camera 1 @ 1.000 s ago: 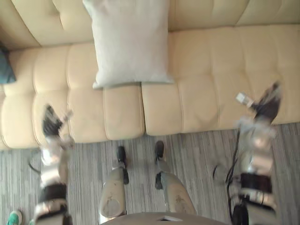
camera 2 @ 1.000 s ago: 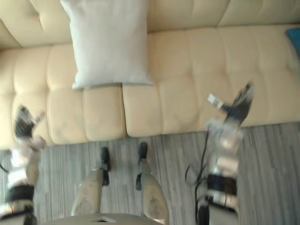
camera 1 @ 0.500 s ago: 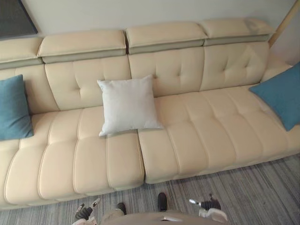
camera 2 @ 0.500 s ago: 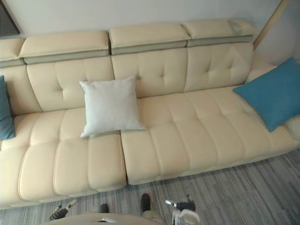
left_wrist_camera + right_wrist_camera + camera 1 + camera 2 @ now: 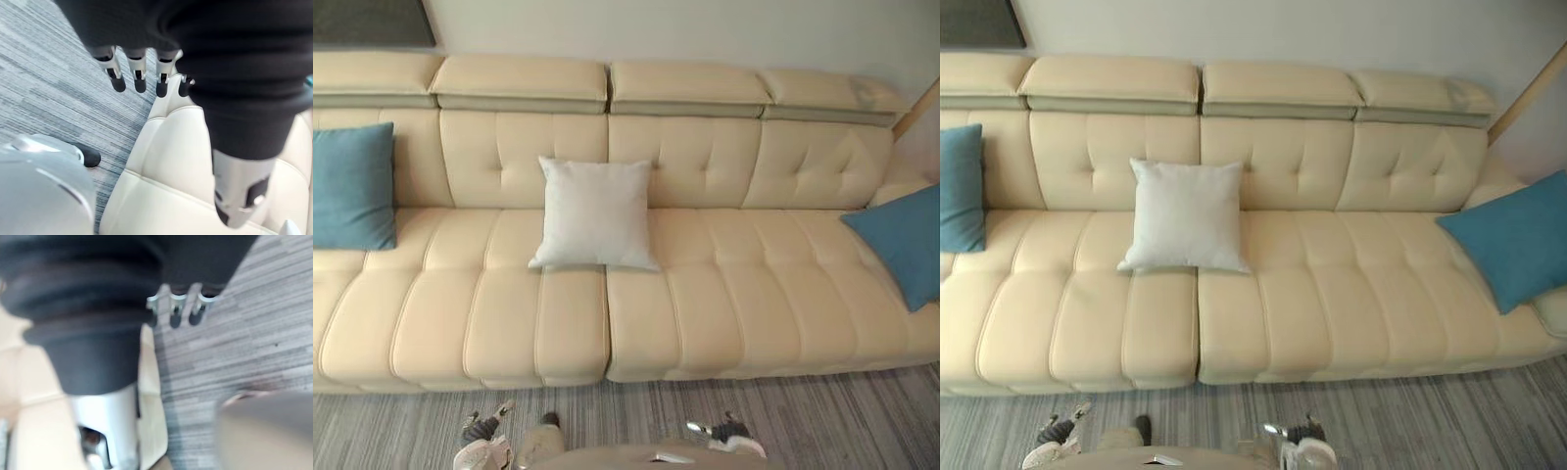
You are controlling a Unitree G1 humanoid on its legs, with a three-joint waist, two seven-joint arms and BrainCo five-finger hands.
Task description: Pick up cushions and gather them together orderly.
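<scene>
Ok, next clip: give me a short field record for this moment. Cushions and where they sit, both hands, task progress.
sofa: cream, tufted, along the wall
white cushion: middle of the seat, leaning on the backrest
left blue cushion: at the sofa's left end, apart from the white one
right blue cushion: at the sofa's right end, also apart
left hand: low over the floor before the sofa, fingers straight, empty
right hand: low over the floor, empty
progress: cushions not yet gathered

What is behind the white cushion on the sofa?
The cream sofa's tufted backrest rises behind the white cushion, which leans against it. The patch straight behind is covered, so anything tucked there cannot be seen.
</scene>
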